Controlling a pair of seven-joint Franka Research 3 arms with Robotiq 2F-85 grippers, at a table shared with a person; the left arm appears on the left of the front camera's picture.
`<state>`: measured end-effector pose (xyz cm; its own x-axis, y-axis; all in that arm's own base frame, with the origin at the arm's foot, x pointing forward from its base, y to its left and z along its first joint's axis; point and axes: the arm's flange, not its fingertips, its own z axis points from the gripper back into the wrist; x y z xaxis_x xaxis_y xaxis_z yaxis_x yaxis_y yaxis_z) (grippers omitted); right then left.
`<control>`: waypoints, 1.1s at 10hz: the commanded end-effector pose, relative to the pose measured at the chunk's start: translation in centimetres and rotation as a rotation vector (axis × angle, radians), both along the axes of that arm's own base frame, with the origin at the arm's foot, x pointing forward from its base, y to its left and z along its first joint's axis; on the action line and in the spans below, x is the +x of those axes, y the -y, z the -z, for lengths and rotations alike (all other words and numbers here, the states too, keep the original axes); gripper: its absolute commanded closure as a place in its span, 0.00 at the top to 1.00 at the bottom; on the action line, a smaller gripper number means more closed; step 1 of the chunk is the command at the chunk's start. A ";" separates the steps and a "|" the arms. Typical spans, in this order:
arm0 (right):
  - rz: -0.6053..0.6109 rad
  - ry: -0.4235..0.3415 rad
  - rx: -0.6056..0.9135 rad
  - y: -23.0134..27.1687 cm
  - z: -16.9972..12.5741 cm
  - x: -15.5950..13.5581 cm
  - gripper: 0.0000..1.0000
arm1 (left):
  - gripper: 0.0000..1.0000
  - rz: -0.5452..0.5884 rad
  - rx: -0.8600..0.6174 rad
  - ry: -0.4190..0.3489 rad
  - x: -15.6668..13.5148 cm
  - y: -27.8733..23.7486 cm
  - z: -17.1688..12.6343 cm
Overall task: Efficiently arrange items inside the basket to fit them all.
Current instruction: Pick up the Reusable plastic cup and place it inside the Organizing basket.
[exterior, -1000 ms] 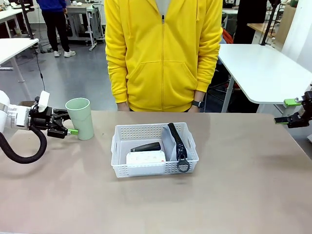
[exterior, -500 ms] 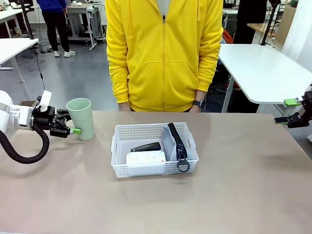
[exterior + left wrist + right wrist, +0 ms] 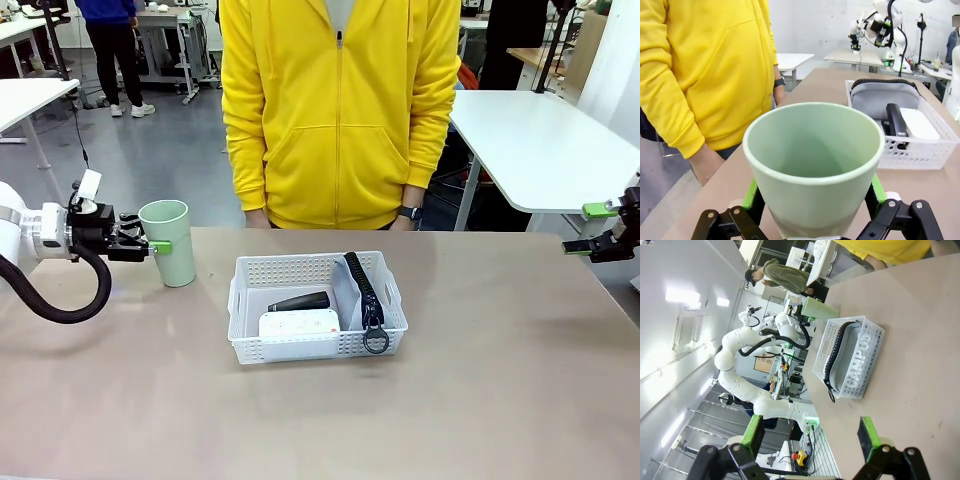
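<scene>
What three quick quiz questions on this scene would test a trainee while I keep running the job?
1. True or false: the cup already sits in the basket.
2. Which item stands on edge at the basket's right end: A) stapler, B) pouch, C) box?
3. Fill in: the left pincer has one pad on each side of the ____, jaws open.

Key
1. False; it stands on the table, left of the basket.
2. B.
3. cup.
</scene>
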<state>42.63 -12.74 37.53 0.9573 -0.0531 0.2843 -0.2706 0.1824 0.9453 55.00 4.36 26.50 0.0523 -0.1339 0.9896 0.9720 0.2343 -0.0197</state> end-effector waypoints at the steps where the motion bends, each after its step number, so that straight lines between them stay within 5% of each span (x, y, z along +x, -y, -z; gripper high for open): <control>1: -0.006 -0.017 -0.001 0.0 -0.6 -0.2 1.00 | 1.00 0.009 -0.054 -0.031 0.3 0.0 -0.4; 3: -0.006 -0.017 -0.001 0.0 -0.6 -0.2 1.00 | 1.00 0.035 -0.079 -0.058 0.4 0.1 -0.2; 4: -0.006 -0.017 -0.001 0.0 -0.6 -0.2 1.00 | 0.88 0.039 -0.076 -0.039 0.4 0.2 -0.3; 5: -0.006 -0.017 -0.001 0.0 -0.6 -0.2 1.00 | 0.40 0.044 -0.036 -0.033 0.3 0.3 -0.3; 6: -0.006 -0.017 -0.001 0.0 -0.6 -0.2 1.00 | 0.29 0.043 -0.038 -0.031 0.2 0.3 -0.3; 7: -0.006 -0.017 -0.001 0.0 -0.6 -0.2 1.00 | 0.00 0.040 -0.042 -0.032 0.2 0.2 -0.4; 9: -0.006 -0.017 -0.001 0.0 -0.6 -0.2 1.00 | 0.00 0.064 -0.065 -0.026 -1.4 -0.3 -2.8; 10: -0.006 -0.017 -0.001 0.0 -0.6 -0.2 1.00 | 0.32 0.093 -0.050 -0.004 -3.5 -0.8 -6.3; 11: -0.006 -0.017 -0.001 0.0 -0.6 -0.2 1.00 | 0.32 0.111 0.019 0.043 -6.2 -1.5 -10.3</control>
